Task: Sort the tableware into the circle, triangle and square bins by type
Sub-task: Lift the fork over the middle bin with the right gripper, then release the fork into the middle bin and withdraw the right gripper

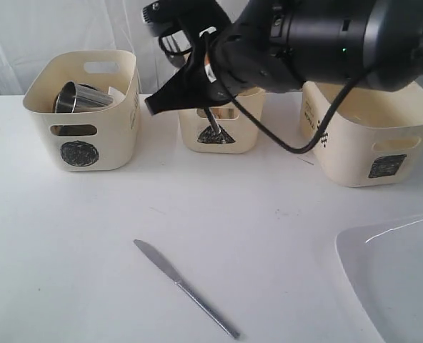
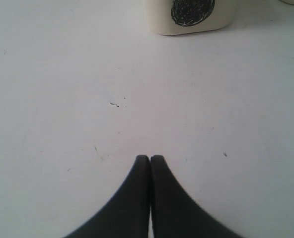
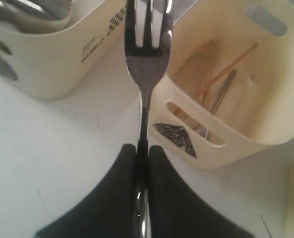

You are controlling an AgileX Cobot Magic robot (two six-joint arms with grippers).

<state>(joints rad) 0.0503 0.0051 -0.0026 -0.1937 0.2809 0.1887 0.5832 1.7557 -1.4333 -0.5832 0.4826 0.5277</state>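
My right gripper (image 3: 143, 146) is shut on the handle of a steel fork (image 3: 146, 64), whose tines stick out past the fingertips. In the exterior view the right gripper (image 1: 208, 106) hangs above the front of the triangle bin (image 1: 249, 136), and the fork (image 1: 214, 123) points down across it. The triangle bin (image 3: 246, 116) holds wooden chopsticks (image 3: 226, 67) and a spoon (image 3: 220, 99). A steel mug (image 1: 76, 98) lies in the circle bin (image 1: 83, 125). A knife (image 1: 186, 287) lies on the table in front. My left gripper (image 2: 150, 157) is shut and empty over bare table.
The square bin (image 1: 372, 139) stands at the right, partly behind the right arm. A white plate (image 1: 401, 279) fills the front right corner. The circle bin (image 2: 191, 17) sits ahead of the left gripper. The left arm is out of the exterior view.
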